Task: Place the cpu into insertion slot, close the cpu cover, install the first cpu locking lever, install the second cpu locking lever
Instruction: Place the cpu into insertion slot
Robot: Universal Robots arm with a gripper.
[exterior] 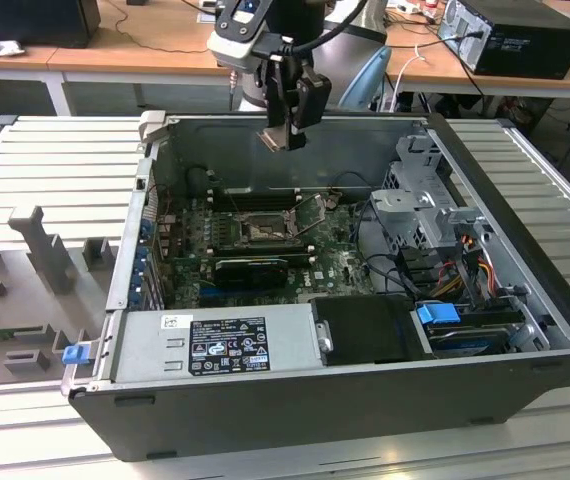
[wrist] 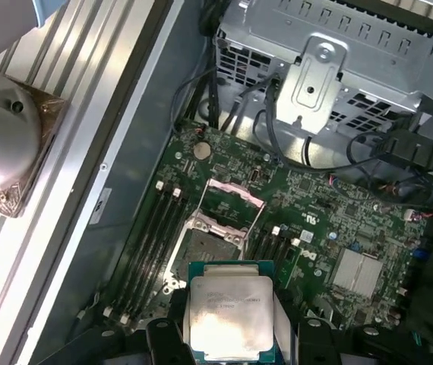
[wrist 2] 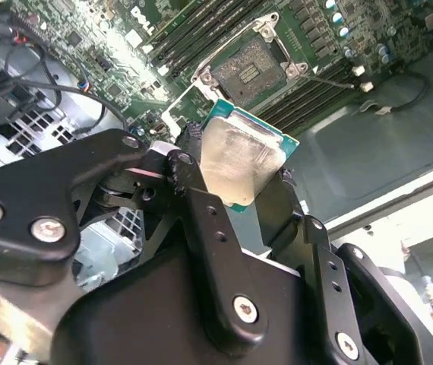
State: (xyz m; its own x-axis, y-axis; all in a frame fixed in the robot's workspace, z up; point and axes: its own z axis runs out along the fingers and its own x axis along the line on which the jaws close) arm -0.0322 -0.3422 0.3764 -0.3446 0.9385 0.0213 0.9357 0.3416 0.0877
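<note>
Your gripper point(exterior: 286, 132) has its fingers closed on two opposite edges of the cpu point(wrist: 228, 315), with the chip's metal face turned up toward the wrist. It hangs well above the open computer case point(exterior: 365, 400). The chip is in the air and well apart from the insertion slot point(wrist: 209, 247), which lies bare on the green board point(wrist: 315, 220). The cpu cover point(wrist: 235, 194) stands flipped open at the slot's edge toward the drive cage, so nothing blocks the way in.

To do this step well, I judge that squareness matters most. Line the chip's edges up with the slot's black frame and match the corner marks before you bring it low. Keep it level, because a tilted chip could catch on the frame or press unevenly on the contacts. Come straight down, slowly, and let it settle without force. Mind the raised cover and the cables point(wrist: 277, 129) beside the drive cage point(wrist: 330, 68).

In the exterior view the arm reaches in from the far side. Its wrist points nearly straight down over the case's far wall.
</note>
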